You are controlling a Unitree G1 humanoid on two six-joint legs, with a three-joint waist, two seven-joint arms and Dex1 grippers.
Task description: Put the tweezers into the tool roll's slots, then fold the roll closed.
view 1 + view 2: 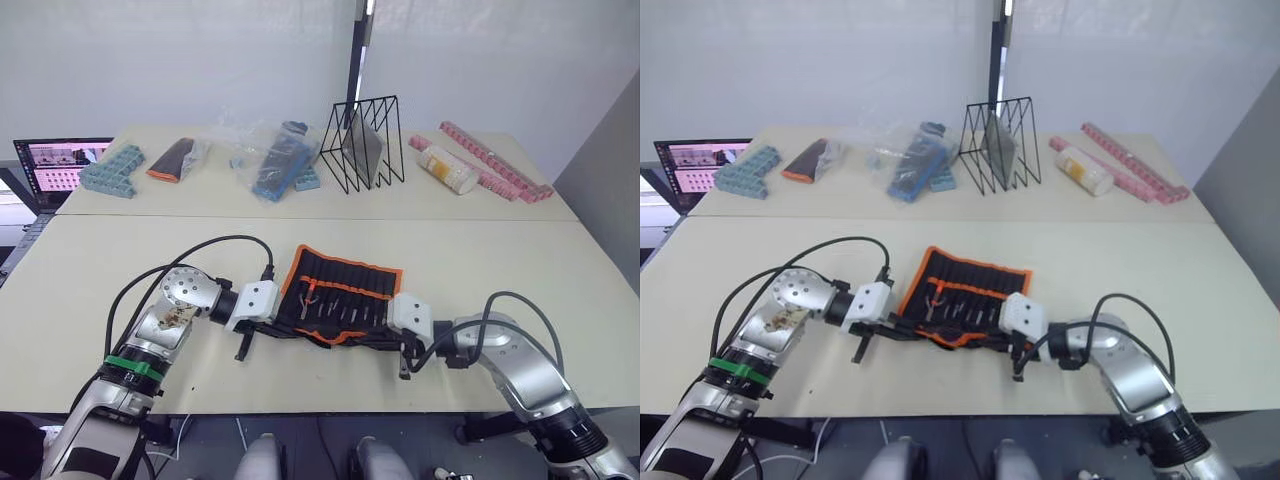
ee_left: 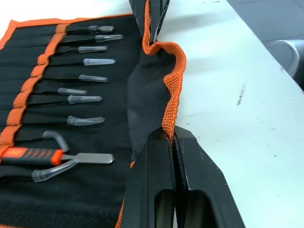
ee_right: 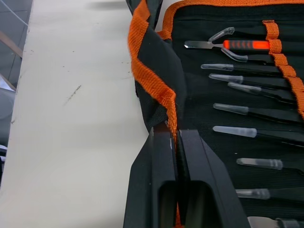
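Note:
The tool roll (image 1: 340, 295) lies open at the front middle of the table, black with orange edging. Several black tweezers (image 2: 88, 61) with clear tip caps sit in its slots (image 3: 280, 114), beside a red-handled tool (image 2: 28, 154). My left gripper (image 2: 173, 137) is shut on the roll's near orange edge at its left end. My right gripper (image 3: 175, 135) is shut on the same edge at the right end. Between them the near edge flap (image 2: 147, 90) is lifted and curled slightly over the roll's inner face. In the left eye view, both grippers (image 1: 283, 325) (image 1: 377, 338) lie low along the near edge.
The back table holds a black wire rack (image 1: 362, 145), a plastic bag of blue items (image 1: 270, 160), blue blocks (image 1: 112, 170), a small black-and-orange pouch (image 1: 172, 160), pink blocks (image 1: 495, 160) and a pale bottle (image 1: 448, 168). A laptop (image 1: 55, 165) stands far left.

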